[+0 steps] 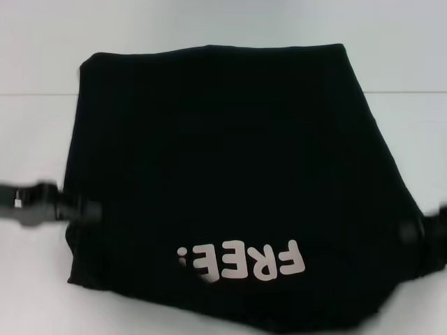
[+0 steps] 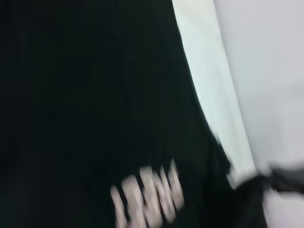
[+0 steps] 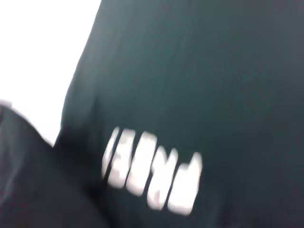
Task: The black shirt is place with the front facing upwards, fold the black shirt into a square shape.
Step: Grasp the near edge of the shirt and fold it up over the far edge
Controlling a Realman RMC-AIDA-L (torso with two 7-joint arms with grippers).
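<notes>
At the frame's left edge your left tool [image 1: 89, 210] meets the black shirt [image 1: 223, 160], your right tool [image 1: 412, 230] at the right edge, likely to draw a fold; both most likely grip it. The shirt covers the white worktop [image 1: 42, 56], "FREE!" lettering [image 1: 241, 262] low
</notes>
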